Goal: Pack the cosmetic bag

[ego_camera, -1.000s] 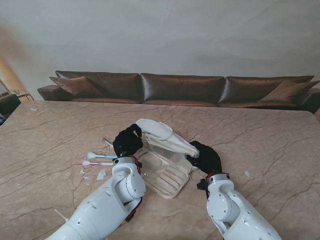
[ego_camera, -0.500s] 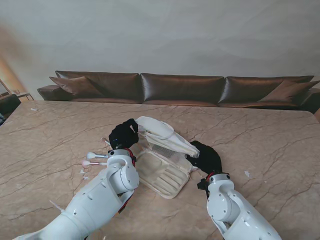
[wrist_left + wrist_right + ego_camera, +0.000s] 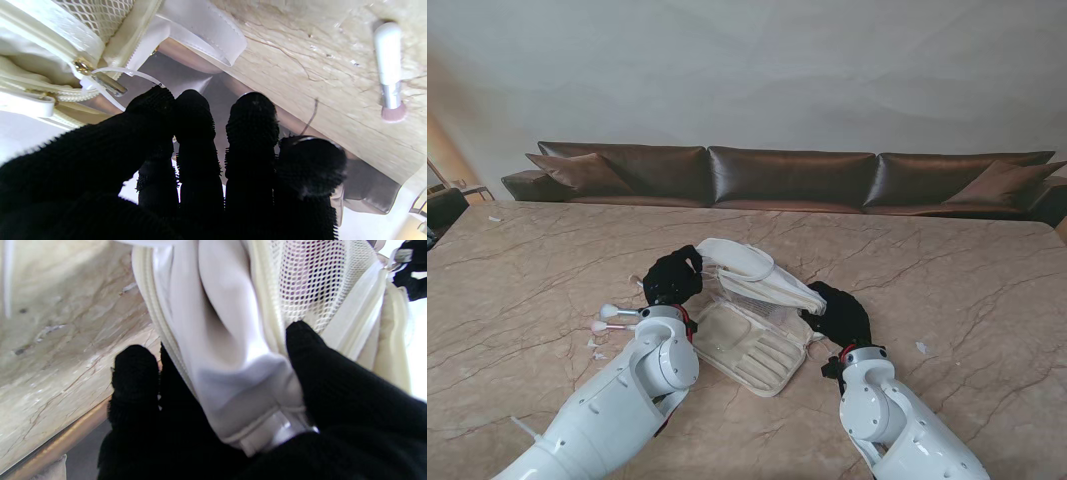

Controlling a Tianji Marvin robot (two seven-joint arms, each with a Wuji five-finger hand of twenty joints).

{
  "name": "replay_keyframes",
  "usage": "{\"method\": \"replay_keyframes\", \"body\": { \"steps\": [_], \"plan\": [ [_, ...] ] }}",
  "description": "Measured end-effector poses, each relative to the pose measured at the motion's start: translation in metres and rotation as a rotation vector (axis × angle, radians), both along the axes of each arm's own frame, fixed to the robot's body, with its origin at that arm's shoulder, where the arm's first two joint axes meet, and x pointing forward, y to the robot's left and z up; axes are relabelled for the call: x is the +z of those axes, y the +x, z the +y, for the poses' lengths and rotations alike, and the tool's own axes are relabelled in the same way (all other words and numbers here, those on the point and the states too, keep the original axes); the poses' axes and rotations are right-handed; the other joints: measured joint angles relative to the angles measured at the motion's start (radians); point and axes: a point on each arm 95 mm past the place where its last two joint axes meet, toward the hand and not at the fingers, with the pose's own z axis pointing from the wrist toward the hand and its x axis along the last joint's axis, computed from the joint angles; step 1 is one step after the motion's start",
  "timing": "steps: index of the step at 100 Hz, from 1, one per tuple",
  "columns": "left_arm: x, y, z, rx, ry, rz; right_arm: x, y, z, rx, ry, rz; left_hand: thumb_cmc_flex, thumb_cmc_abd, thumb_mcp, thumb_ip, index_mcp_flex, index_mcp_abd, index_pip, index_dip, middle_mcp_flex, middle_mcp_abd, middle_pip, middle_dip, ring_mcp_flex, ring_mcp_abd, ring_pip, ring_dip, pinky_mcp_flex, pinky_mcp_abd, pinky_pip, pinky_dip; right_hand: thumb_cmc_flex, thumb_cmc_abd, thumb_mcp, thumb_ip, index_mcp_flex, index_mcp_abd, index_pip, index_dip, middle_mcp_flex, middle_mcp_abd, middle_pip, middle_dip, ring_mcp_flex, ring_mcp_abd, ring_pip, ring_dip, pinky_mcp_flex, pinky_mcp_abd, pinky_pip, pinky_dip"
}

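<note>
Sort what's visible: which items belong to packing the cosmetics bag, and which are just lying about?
Job:
- cosmetics bag, open, lid gripped by right hand
- left hand at zipper pull
- makeup brushes

Lying about:
- sofa
- white scraps on table

Lighting: your stand view is evenly lit, soft, weak shadows | Glare: white blowout at both wrist-view edges | Focus: right wrist view soft and blurred; left wrist view sharper | Exposure: black gloves lose detail.
</note>
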Motion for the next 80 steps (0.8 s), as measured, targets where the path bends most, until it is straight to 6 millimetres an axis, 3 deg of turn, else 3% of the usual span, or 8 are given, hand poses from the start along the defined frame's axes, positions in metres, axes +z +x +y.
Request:
{"method": "replay_keyframes", "body": {
  "steps": [33,61,66,71,80],
  "plan": [
    [-0.002,-0.032,-0.005,-0.036,-0.116,0.050,0.000,0.002,0.004,-0.030,0.001,0.008,-0.031,-0.009,0.103,0.002,0.003,0.052,-0.027,-0.089,0.019,0.040,-0.159,0.036,-0.004,0.052,-0.068,0.002,-0.053,0.045,0.000,-0.001,0.009,-0.005,0.032,-0.003,0.025,-0.002,0.019,0.000,0.010,0.000,0.000,0.000,0.009,0.000,0.011,0.000,0.010,0.000,0.018,0.000],
    [-0.015,-0.047,-0.018,-0.113,-0.171,0.084,0.001,0.004,0.008,-0.028,0.000,0.013,-0.055,0.048,0.073,0.005,0.011,0.095,-0.093,-0.187,-0.020,0.077,-0.258,-0.002,-0.096,0.082,-0.134,0.003,-0.168,0.064,-0.012,0.007,0.010,-0.005,0.040,-0.001,0.031,-0.002,0.031,0.000,0.010,0.000,0.000,0.000,0.010,0.000,0.013,0.000,0.011,0.000,0.018,-0.010],
    [-0.017,-0.049,-0.020,-0.128,-0.173,0.086,0.001,0.004,0.008,-0.028,0.000,0.014,-0.056,0.070,0.046,0.030,0.010,0.108,-0.117,-0.213,-0.051,0.088,-0.269,-0.022,-0.117,0.085,-0.152,0.003,-0.197,0.065,-0.026,0.026,0.011,-0.005,0.040,-0.001,0.032,-0.002,0.036,0.000,0.010,0.000,0.000,0.000,0.010,0.000,0.013,0.000,0.011,0.000,0.018,-0.010],
    [-0.019,-0.050,-0.022,-0.142,-0.172,0.087,0.002,0.004,0.008,-0.027,0.000,0.015,-0.096,0.106,0.016,0.077,0.001,0.112,-0.142,-0.234,-0.081,0.089,-0.268,-0.050,-0.150,0.085,-0.177,0.003,-0.238,0.066,-0.050,0.050,0.019,-0.005,0.040,-0.001,0.035,-0.002,0.037,0.000,0.010,0.000,0.000,0.000,0.010,0.000,0.013,0.000,0.011,0.000,0.018,-0.011],
    [-0.022,-0.052,-0.025,-0.170,-0.150,0.094,0.002,0.004,0.008,-0.026,0.000,0.018,-0.131,0.127,-0.031,0.100,-0.012,0.139,-0.204,-0.275,-0.165,0.103,-0.272,-0.143,-0.230,0.102,-0.238,0.000,-0.320,0.067,-0.102,0.096,0.019,-0.005,0.040,-0.001,0.040,-0.002,0.037,0.000,0.010,0.000,0.000,0.000,0.010,0.000,0.013,0.000,0.011,0.000,0.018,-0.011]
  ]
}}
